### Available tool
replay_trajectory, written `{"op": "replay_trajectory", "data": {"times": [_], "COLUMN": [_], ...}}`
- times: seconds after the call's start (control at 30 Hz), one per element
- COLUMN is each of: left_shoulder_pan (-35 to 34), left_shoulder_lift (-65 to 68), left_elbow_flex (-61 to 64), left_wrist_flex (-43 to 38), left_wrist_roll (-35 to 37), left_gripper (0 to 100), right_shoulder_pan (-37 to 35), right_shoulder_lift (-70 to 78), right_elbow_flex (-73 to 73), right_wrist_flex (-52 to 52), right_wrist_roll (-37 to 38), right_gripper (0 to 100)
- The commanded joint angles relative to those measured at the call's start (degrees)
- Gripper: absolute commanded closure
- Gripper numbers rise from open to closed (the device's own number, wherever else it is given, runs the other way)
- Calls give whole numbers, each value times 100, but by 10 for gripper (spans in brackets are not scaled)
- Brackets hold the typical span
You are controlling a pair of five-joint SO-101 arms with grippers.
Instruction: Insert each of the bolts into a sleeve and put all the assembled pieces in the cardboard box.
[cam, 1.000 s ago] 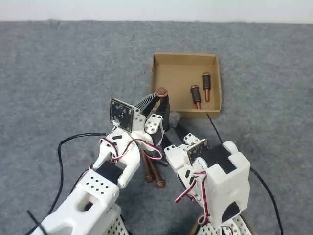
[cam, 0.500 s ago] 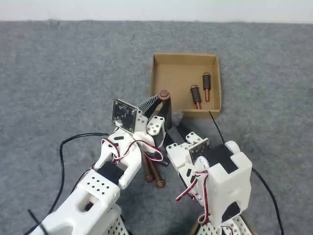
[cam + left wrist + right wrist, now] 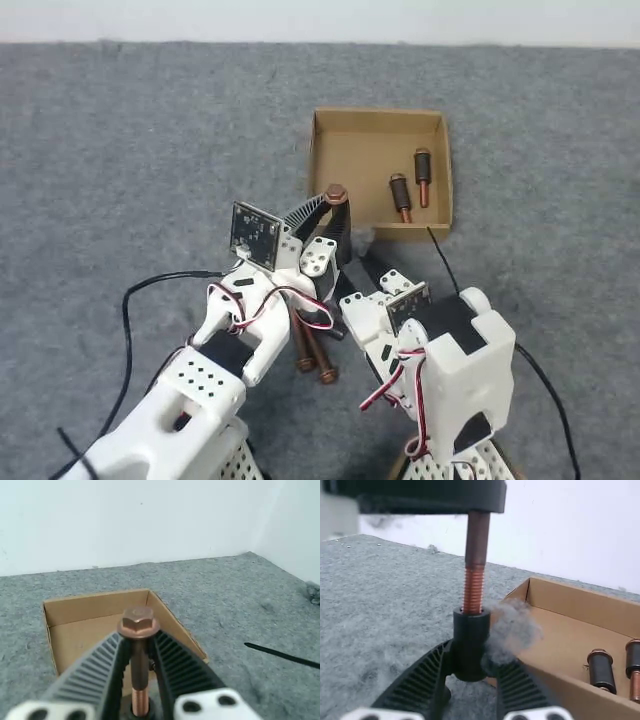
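Just outside the cardboard box (image 3: 362, 165), at the end of its arm-facing wall farthest from the 2 pieces inside, a bolt (image 3: 138, 625) is held upright with its hexagonal head on top. It is clamped by the shank in the left pincer (image 3: 137, 647). Directly beneath it, a black sleeve (image 3: 471, 640) is gripped in the right pincer (image 3: 470, 661), bore upward. The bolt's threaded tip is seen at the sleeve's mouth, apparently just entered; how deep it sits cannot be told.

The coming move is judged to turn on this alignment. Both long axes are vertical and look collinear, the sleeve lies straight below the left pincer, and only a downward push, or a lift of the sleeve, is needed. Any tilt is likely to bind the thread.

A tuft of grey lint (image 3: 512, 630) is seen against the sleeve on its box side and could be dragged into the joint. Inside the box, 2 assembled pieces (image 3: 401, 196) lie side by side by the far side wall, so bare floor is left nearest the pincers. The box wall must be cleared from above. Further from the box, between the arms, spare bolts (image 3: 312, 350) rest on the grey tabletop (image 3: 150, 150), not yet sleeved.
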Motion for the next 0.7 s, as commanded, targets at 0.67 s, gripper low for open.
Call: {"op": "replay_trajectory", "data": {"times": [0.67], "left_shoulder_pan": [229], "left_shoulder_lift": [26], "left_elbow_flex": [163], "left_wrist_flex": [536], "left_wrist_roll": [-26], "left_gripper": [990], "right_shoulder_pan": [233], "right_shoulder_lift": [-268], "right_elbow_flex": [-105], "right_wrist_flex": [-189], "right_wrist_roll": [501], "right_gripper": [992]}}
